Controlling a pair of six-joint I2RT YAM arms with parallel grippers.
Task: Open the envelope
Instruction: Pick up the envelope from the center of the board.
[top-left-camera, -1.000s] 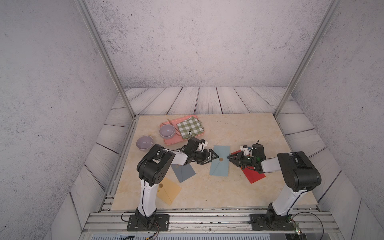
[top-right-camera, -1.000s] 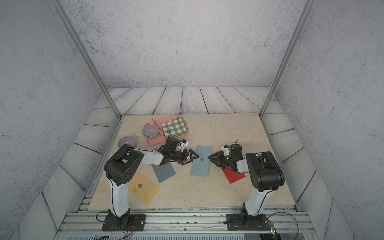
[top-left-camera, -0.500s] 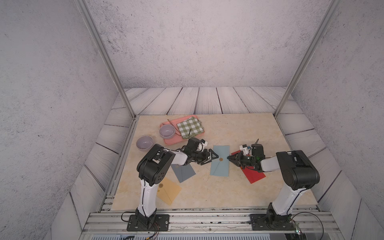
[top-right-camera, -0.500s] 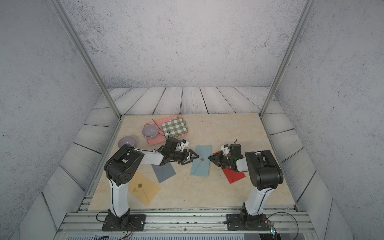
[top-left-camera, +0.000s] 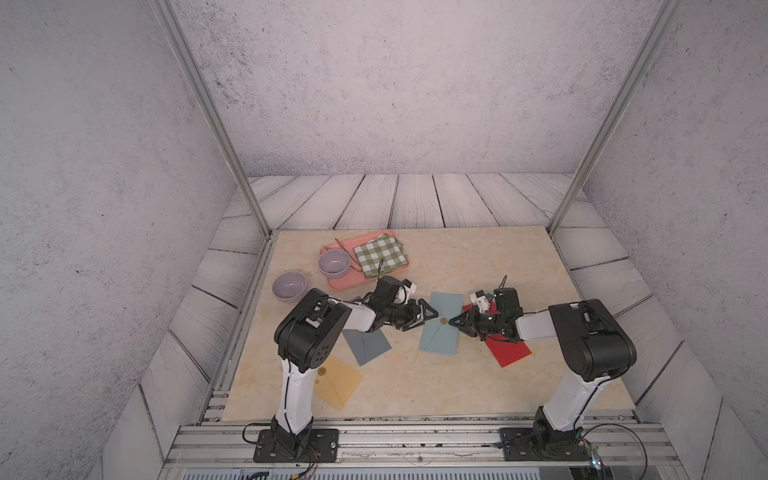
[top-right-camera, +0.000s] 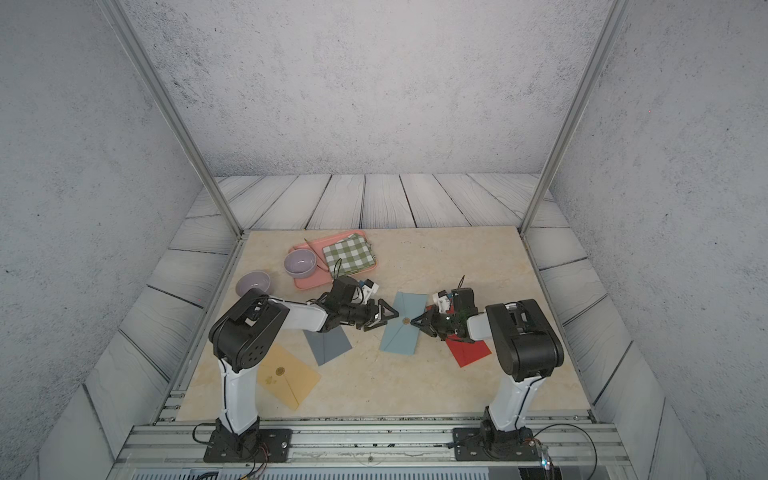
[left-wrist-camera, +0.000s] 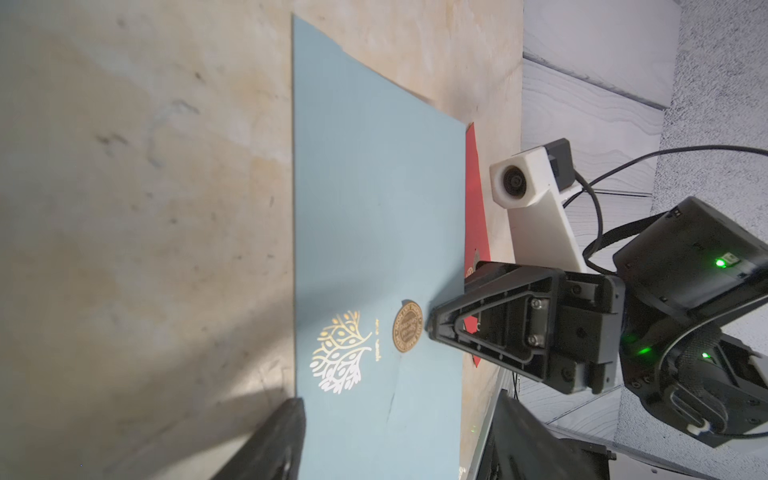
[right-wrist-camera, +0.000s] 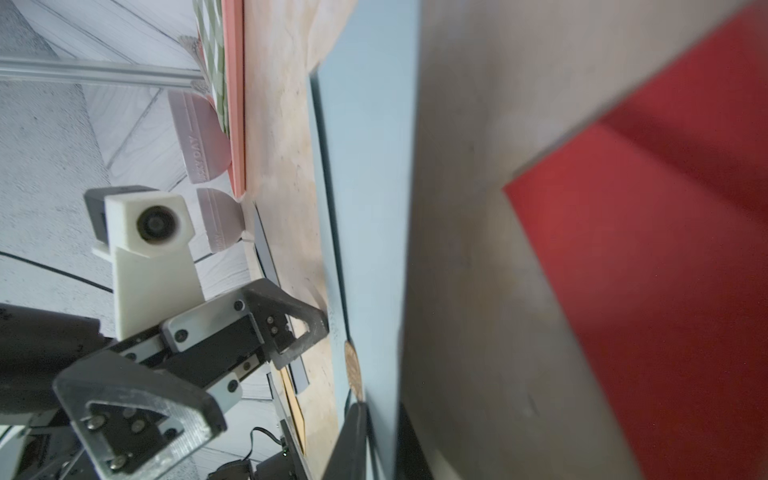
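A light blue envelope (top-left-camera: 444, 305) (top-right-camera: 400, 340) lies flat mid-table, with a gold seal (top-left-camera: 444, 321) (left-wrist-camera: 407, 332) at its flap tip. My right gripper (top-left-camera: 451, 322) (top-right-camera: 414, 321) lies low over the envelope's right side, its tip at the seal. In the right wrist view it (right-wrist-camera: 379, 409) is shut with the envelope's blue paper (right-wrist-camera: 370, 166) pinched between its fingers. My left gripper (top-left-camera: 422, 320) (top-right-camera: 382, 319) rests at the envelope's left edge. It (left-wrist-camera: 399, 399) is open, its fingers straddling the envelope (left-wrist-camera: 374, 208) without gripping it.
A red envelope (top-left-camera: 509, 351) lies under my right arm. A grey-blue envelope (top-left-camera: 368, 345) and a yellow one (top-left-camera: 338, 382) lie by the left arm. At the back left a pink tray (top-left-camera: 345, 284) holds a bowl (top-left-camera: 334, 264) and checked cloth (top-left-camera: 380, 254). A second bowl (top-left-camera: 289, 285) sits beside it.
My right gripper's jaws have closed at the seal. That gripper and the envelope have shifted slightly; my left arm stays where it was.
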